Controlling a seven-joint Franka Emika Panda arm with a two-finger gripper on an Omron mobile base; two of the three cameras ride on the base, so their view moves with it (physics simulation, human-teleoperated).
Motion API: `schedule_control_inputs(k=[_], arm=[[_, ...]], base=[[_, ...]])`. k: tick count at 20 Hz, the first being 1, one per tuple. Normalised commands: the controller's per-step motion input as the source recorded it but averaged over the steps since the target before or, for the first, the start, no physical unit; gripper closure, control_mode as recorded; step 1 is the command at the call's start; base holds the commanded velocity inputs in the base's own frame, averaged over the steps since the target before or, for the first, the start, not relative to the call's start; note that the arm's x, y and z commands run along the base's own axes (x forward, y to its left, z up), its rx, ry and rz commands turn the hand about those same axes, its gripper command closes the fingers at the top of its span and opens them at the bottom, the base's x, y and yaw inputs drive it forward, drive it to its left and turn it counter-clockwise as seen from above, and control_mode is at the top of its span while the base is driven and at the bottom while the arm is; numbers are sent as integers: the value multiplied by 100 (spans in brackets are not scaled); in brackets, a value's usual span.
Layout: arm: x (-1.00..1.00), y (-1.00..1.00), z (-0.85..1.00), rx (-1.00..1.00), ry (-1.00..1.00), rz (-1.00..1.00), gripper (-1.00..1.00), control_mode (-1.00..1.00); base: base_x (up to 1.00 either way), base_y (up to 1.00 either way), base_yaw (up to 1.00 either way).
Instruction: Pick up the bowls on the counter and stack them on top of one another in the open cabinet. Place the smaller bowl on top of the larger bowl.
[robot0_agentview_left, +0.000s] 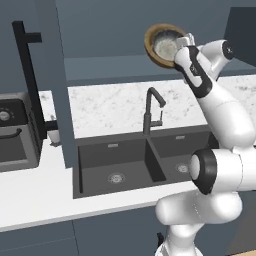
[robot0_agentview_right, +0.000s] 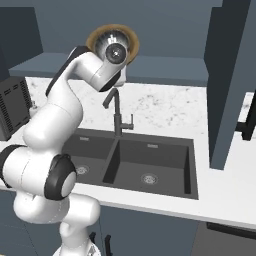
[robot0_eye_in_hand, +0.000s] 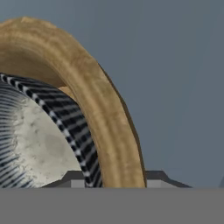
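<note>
The larger bowl (robot0_agentview_left: 149, 42), brown with a tan rim, hangs tipped on its side above the cabinet's inner shelf (robot0_agentview_left: 115, 67). The smaller bowl (robot0_agentview_left: 165, 46) sits nested inside it, pale speckled inside facing out. My gripper (robot0_agentview_left: 181, 48) is raised at the bowls' right edge. In the hand view the brown rim (robot0_eye_in_hand: 103, 109) and the grey striped wall (robot0_eye_in_hand: 65, 113) both pass between my fingertips (robot0_eye_in_hand: 72, 180), so the gripper (robot0_eye_in_hand: 113, 180) is shut on both. From the right, my hand covers most of the brown bowl (robot0_agentview_right: 132, 42).
The open cabinet door (robot0_agentview_left: 52, 75) with its black bar handle (robot0_agentview_left: 27, 75) juts out at left, also seen as the door (robot0_agentview_right: 227, 75). Below are the marble counter (robot0_agentview_left: 110, 100), a dark double sink (robot0_agentview_left: 120, 162), a black faucet (robot0_agentview_left: 150, 107) and a dark appliance (robot0_agentview_left: 10, 130).
</note>
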Motion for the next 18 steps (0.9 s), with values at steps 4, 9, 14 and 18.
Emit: schedule_control_inputs(k=[4, 9, 14, 18], arm=[[65, 0, -15, 0, 0, 0, -100, -100], [52, 0, -2, 0, 0, 0, -100, -100], [33, 0, 0, 0, -15, 0, -100, -100], [8, 0, 4, 0, -21, 0, -100, -100]], base=[[0, 0, 0], [0, 0, 0], [0, 0, 0], [0, 0, 0]])
